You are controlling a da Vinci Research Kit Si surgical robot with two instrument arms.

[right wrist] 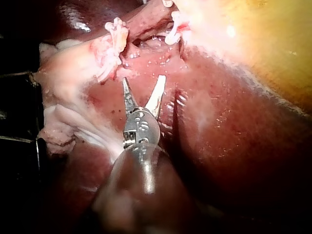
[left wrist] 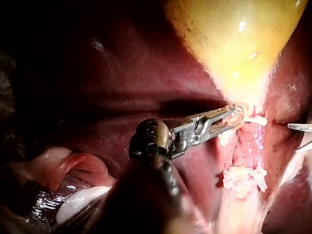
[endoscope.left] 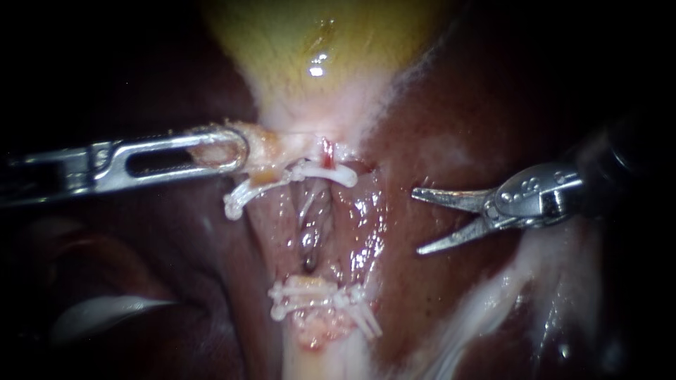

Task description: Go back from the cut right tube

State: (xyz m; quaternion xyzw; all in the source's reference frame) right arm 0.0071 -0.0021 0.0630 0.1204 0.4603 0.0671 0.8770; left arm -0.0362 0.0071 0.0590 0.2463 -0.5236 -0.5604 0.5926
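Observation:
The yellow gallbladder narrows to a pale neck. My left instrument comes in from the left, its slotted jaws shut on pale tissue at that neck. Below it sit white clips beside a red-tipped cut stump. A second set of clips crosses the lower pale tube stump; an open raw gap lies between the two sets. My right instrument hangs to the right of the gap over the liver, blades open, touching nothing. The right wrist view shows these blades short of the clips.
Dark red liver surrounds the field. White fatty strands run under my right instrument's shaft. A pale fold lies low on the left. In the left wrist view my right instrument's tips show beyond the clips.

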